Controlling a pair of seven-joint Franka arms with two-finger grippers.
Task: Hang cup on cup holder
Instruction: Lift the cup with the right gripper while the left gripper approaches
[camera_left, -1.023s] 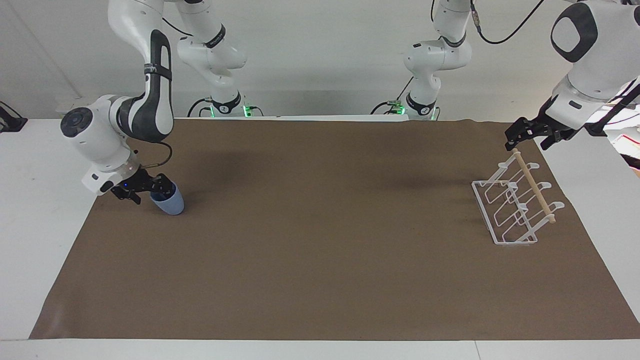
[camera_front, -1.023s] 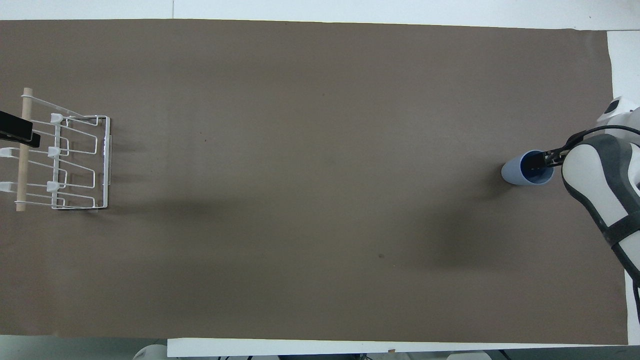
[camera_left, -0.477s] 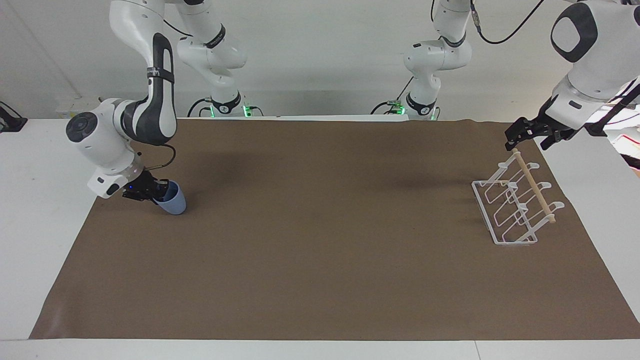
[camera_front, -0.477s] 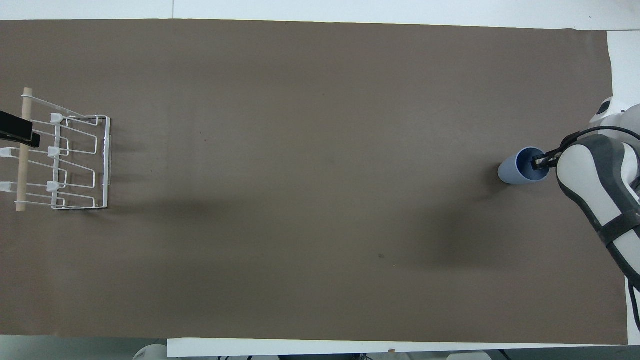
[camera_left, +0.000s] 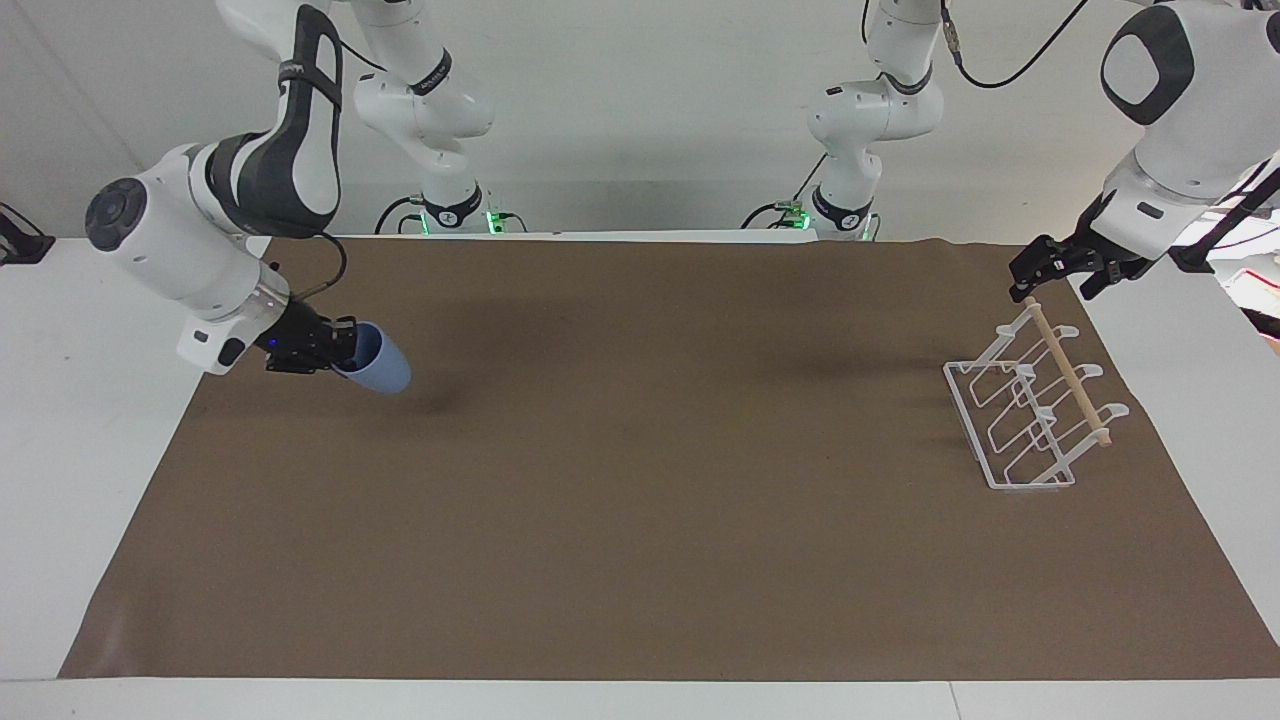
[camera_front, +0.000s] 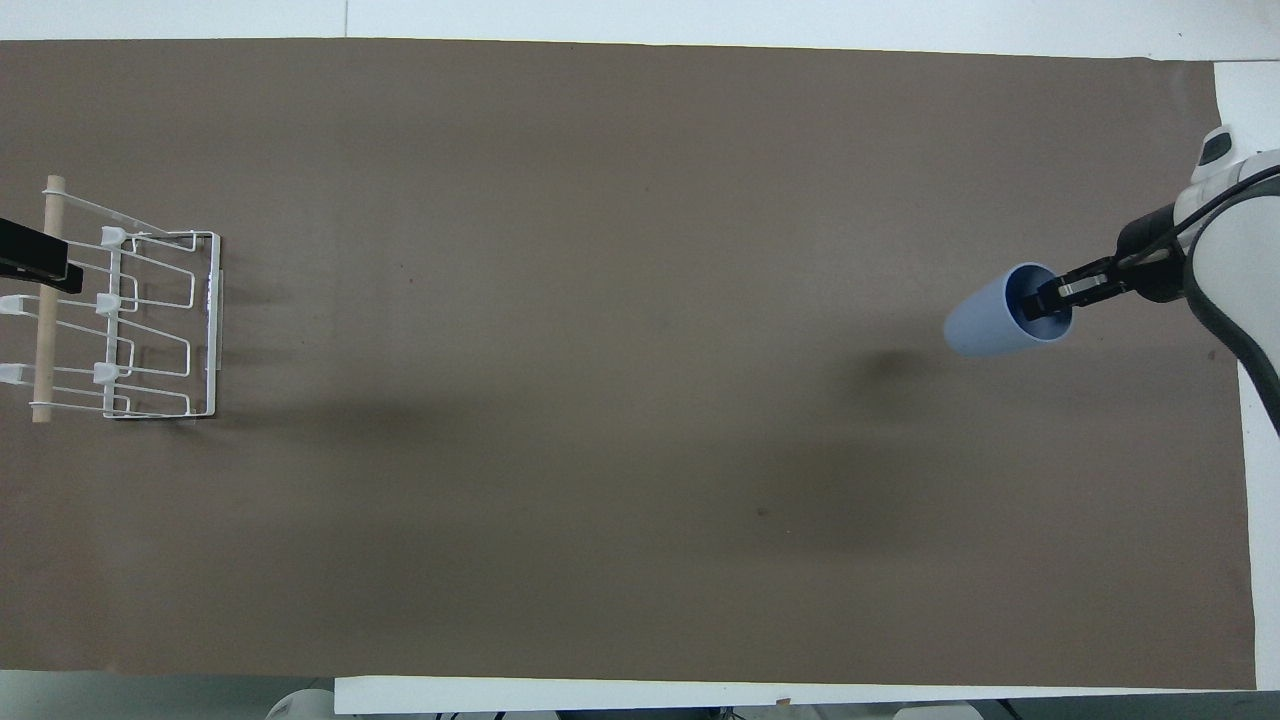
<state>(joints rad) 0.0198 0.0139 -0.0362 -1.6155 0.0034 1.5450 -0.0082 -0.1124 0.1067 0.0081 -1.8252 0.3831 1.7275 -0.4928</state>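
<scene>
The light-blue cup (camera_left: 388, 374) hangs in the air over the mat at the right arm's end of the table, tilted a little with its base toward the table's middle; it also shows in the overhead view (camera_front: 985, 322). My right gripper (camera_left: 345, 358) is shut on the cup's rim, one finger inside the mouth (camera_front: 1045, 300). The white wire cup holder (camera_left: 1070, 376) with its wooden dowel stands at the left arm's end (camera_front: 45, 320). My left gripper (camera_left: 1058, 278) is open and empty, high over the dowel's middle.
A brown mat (camera_left: 640, 480) covers most of the white table (camera_left: 80, 420). Between the cup and the cup holder only the bare mat (camera_front: 600, 350) shows.
My right gripper has lifted the cup off the mat, tilted it a little and carried it toward the table's middle. The left arm has not moved.
</scene>
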